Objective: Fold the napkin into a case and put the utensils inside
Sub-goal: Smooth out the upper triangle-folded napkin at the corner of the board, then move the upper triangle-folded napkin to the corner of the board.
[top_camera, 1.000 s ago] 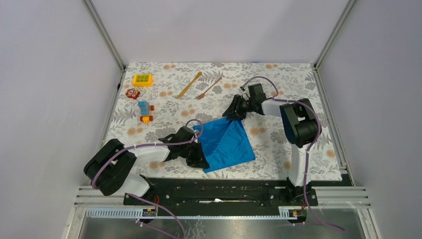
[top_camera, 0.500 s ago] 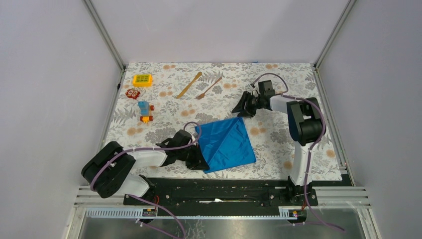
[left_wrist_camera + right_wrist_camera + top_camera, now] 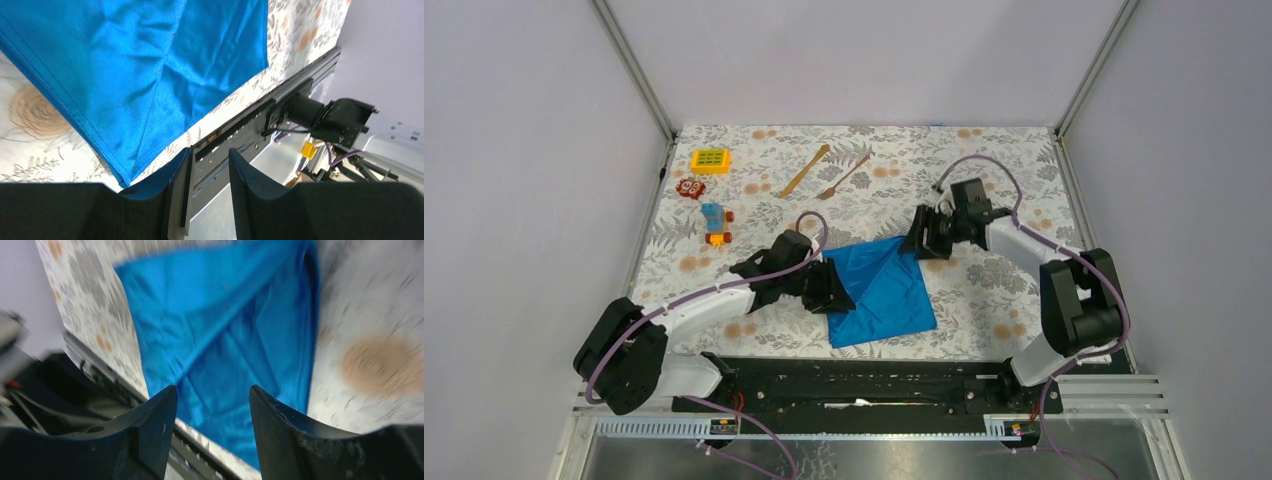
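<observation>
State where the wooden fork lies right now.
In the top external view, the fork lies at the far centre of the table, just right of the flat wooden stick and beyond the napkin.

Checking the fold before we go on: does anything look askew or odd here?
Yes. The napkin lies at a slant near the front centre, with a diagonal crease and unevenly stacked layers, so it is not a neat narrow strip. The fork and knife lie at the far side, outside it.

We see bright, even, diffuse light w/ soft shadows; right wrist view is motion-blurred, esp. the napkin [image 3: 225, 330] edges; left wrist view sharp.
</observation>
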Robot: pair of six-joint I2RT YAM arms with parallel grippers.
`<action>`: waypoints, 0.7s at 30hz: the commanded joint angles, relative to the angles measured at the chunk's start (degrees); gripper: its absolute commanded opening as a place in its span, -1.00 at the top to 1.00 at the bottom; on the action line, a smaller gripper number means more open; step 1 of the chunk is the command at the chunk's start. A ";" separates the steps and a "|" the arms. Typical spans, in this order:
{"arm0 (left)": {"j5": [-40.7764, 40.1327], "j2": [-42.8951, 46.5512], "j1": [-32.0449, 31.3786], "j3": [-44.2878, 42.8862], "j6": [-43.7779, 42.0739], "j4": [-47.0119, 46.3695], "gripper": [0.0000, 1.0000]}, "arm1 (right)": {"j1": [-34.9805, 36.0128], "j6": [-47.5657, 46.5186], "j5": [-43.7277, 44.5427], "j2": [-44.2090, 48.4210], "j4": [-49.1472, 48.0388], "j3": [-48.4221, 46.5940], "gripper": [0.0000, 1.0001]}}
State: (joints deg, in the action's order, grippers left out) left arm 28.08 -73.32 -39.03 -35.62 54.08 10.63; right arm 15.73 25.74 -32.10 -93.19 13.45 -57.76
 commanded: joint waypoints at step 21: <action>2.31 3.95 16.71 -2.58 -7.44 4.48 0.15 | -1.75 -0.56 20.39 1.79 0.88 11.08 0.05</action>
State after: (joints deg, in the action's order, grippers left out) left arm 29.28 -72.58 -24.40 -38.76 48.77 14.15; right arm 14.76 29.47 -23.70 -89.34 10.39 -41.36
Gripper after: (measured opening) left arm 0.416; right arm 0.455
